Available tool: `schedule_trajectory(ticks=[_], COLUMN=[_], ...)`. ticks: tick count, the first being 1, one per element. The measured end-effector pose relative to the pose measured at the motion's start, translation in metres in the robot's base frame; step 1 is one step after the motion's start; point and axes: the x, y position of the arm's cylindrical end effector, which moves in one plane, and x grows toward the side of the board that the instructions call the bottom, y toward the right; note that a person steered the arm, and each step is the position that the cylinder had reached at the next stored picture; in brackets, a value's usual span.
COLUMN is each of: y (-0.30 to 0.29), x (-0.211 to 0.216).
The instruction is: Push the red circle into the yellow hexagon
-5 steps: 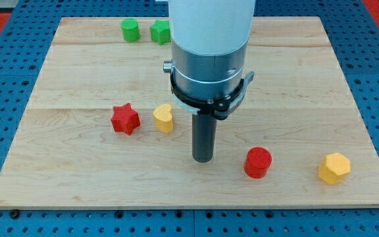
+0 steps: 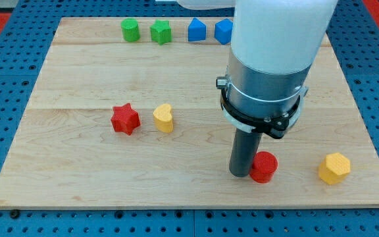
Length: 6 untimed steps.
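Camera view looks down at an angle on the wooden worktop (image 2: 77,72), which sits on a blue pegboard. I have no jaws on this arm, so there is nothing spread or pinched; it ends in a straight dark rod.

My tip (image 2: 241,174) is down near the view's bottom, right of centre, and it stands just at the view's left of the red circle (image 2: 264,167), touching it or very nearly so; I cannot tell which. The red circle lies close to the worktop's bottom edge. The yellow hexagon (image 2: 334,168) is further toward the view's right, about level with the red circle and clearly apart from it, with bare wood between them. So tip, red circle and yellow hexagon stand roughly in one row from left to right.

Toward the view's left, at mid height, a red star (image 2: 125,119) and a yellow heart-like block (image 2: 164,118) sit near each other without touching. Along the view's top edge are two green blocks (image 2: 131,29) (image 2: 160,31) side by side, then two blue blocks (image 2: 197,30) (image 2: 224,31), the right one partly hidden behind the arm's pale body.
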Motion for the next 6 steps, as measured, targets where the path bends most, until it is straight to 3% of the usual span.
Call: schedule_trajectory(ticks=[4,5,6], y=[0.086,0.08,0.023], x=[0.011,0.011,0.011])
